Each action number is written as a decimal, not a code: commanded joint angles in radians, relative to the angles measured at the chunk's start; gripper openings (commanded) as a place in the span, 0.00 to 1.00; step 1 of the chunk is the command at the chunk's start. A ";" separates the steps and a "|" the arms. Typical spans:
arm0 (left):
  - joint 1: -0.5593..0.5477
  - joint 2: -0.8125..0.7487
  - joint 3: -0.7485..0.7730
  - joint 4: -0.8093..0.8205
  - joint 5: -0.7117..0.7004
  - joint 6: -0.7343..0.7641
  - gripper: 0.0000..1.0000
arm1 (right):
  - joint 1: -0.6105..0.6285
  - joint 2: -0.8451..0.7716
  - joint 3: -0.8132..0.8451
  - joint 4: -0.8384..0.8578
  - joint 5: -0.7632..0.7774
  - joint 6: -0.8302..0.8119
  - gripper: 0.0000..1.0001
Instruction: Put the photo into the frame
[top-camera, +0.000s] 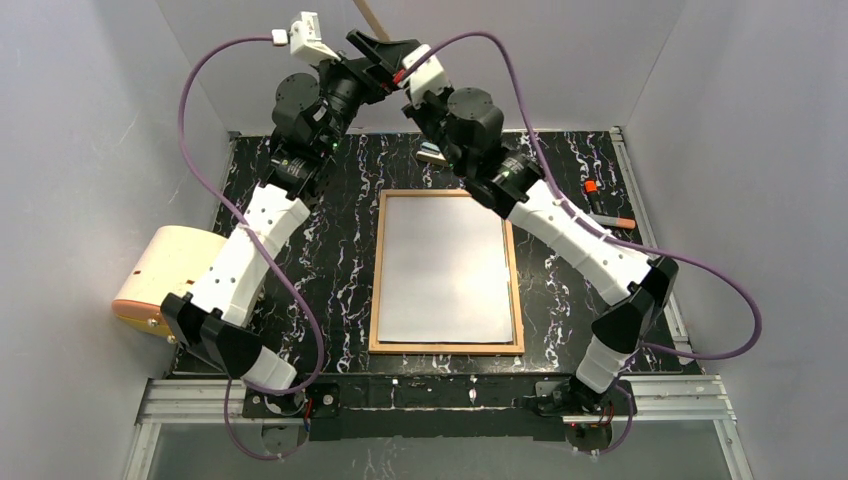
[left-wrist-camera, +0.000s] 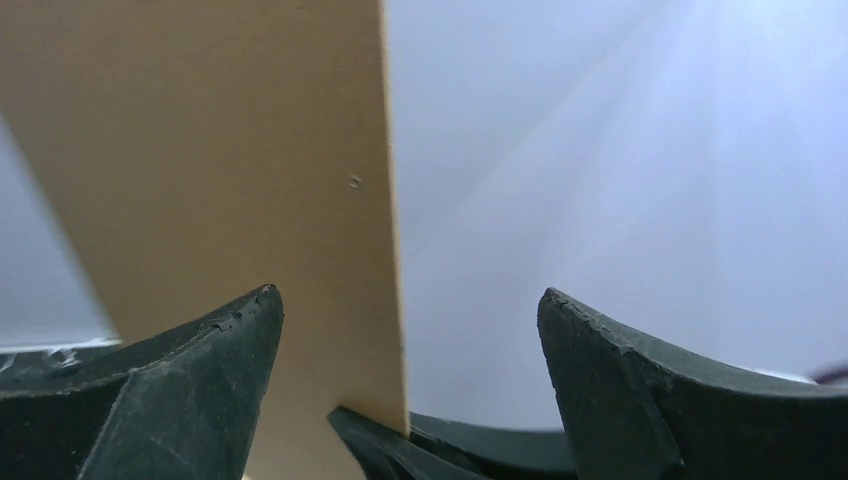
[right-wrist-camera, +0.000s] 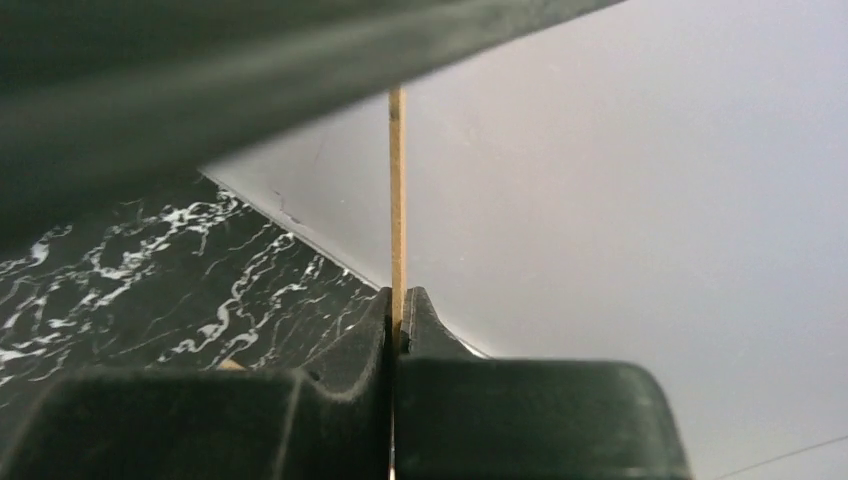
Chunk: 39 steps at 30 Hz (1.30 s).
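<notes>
The frame (top-camera: 447, 346), with its thin light-wood border, lies flat in the middle of the black marbled table. A plain pale sheet (top-camera: 445, 270) fills it; no printed side shows, so I cannot tell whether it is the photo. Both arms are raised at the back. My right gripper (right-wrist-camera: 398, 300) is shut on the lower edge of the thin brown backing board (right-wrist-camera: 397, 200), which stands upright (top-camera: 370, 18). My left gripper (left-wrist-camera: 410, 300) is open beside it. The board's flat face (left-wrist-camera: 220, 150) stands between its left finger and the middle of the gap, apart from both fingers.
A cream box with an orange base (top-camera: 165, 275) sits off the table's left edge. Two orange-capped markers (top-camera: 610, 218) lie at the right edge. A small object (top-camera: 432, 153) lies behind the frame under the right arm. Grey walls close in on three sides.
</notes>
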 joint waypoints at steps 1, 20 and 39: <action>-0.010 -0.066 -0.009 -0.136 -0.269 -0.047 0.94 | 0.063 0.009 -0.023 0.294 0.123 -0.270 0.01; -0.010 -0.037 0.055 -0.475 -0.342 -0.202 0.10 | 0.104 0.010 -0.146 0.377 0.156 -0.359 0.01; 0.132 0.106 0.192 -0.417 -0.108 -0.133 0.00 | 0.089 -0.197 -0.389 0.194 -0.203 -0.290 0.99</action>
